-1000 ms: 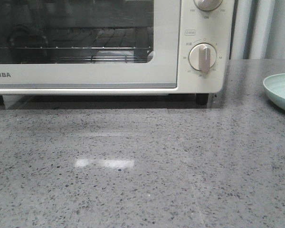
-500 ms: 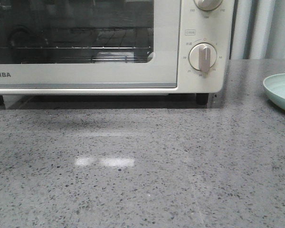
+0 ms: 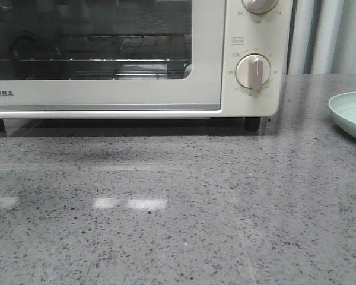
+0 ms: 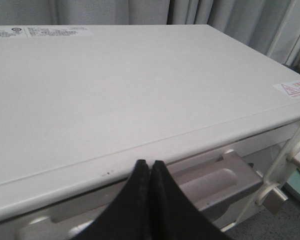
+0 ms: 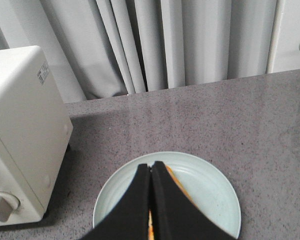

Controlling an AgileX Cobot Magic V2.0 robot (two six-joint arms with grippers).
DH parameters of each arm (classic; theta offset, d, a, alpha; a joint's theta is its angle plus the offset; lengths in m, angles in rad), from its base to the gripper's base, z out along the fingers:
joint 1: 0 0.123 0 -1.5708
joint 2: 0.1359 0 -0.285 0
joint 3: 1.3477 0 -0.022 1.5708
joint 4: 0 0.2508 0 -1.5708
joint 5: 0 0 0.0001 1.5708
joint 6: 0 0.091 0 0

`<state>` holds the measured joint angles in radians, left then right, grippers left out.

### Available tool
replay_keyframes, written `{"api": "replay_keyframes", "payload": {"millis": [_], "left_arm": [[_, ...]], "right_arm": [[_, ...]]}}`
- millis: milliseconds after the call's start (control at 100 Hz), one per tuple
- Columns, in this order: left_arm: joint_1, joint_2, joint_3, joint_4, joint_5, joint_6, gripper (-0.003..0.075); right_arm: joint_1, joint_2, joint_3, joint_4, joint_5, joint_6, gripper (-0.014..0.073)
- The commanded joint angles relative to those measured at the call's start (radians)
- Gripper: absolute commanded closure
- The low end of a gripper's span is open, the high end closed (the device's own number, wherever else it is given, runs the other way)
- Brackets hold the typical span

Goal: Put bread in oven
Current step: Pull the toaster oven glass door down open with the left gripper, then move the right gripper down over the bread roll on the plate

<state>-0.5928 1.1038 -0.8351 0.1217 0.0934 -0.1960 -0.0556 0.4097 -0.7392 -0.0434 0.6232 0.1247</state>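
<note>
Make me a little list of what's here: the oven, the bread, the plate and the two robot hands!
oven: door shut, wire rack inside, no bread seen through the glass
bread: on the plate, mostly hidden by the fingers
plate: pale green, right of oven
left gripper: shut, above oven's top front edge
right gripper: shut, above the plate

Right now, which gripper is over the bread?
The right gripper: its shut fingers hang over the plate, with the bread showing beneath them. The left gripper, also shut, is over the oven top.
</note>
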Motion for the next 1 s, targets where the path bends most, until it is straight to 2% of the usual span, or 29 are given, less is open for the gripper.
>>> {"api": "replay_keyframes", "payload": {"millis": [0, 480, 590, 760, 990], "left_arm": [[-0.037, 0.0, 0.005, -0.009, 0.023, -0.01, 0.0742], [-0.2, -0.161, 0.227, -0.23, -0.014, -0.01, 0.0742], [-0.247, -0.222, 0.244, -0.297, 0.025, -0.01, 0.0742], [-0.379, -0.331, 0.246, -0.369, 0.05, -0.01, 0.0742], [-0.513, -0.453, 0.233, -0.376, 0.038, -0.01, 0.0742]], "right_arm": [[0.002, 0.066, -0.085, -0.001, -0.062, -0.021, 0.0664], [0.013, 0.326, -0.313, -0.001, -0.073, -0.051, 0.0664], [0.013, 0.378, -0.35, -0.001, -0.074, -0.051, 0.0664], [0.013, 0.437, -0.385, -0.001, -0.067, -0.051, 0.0664], [0.013, 0.531, -0.392, -0.001, -0.062, -0.051, 0.0664]]}}
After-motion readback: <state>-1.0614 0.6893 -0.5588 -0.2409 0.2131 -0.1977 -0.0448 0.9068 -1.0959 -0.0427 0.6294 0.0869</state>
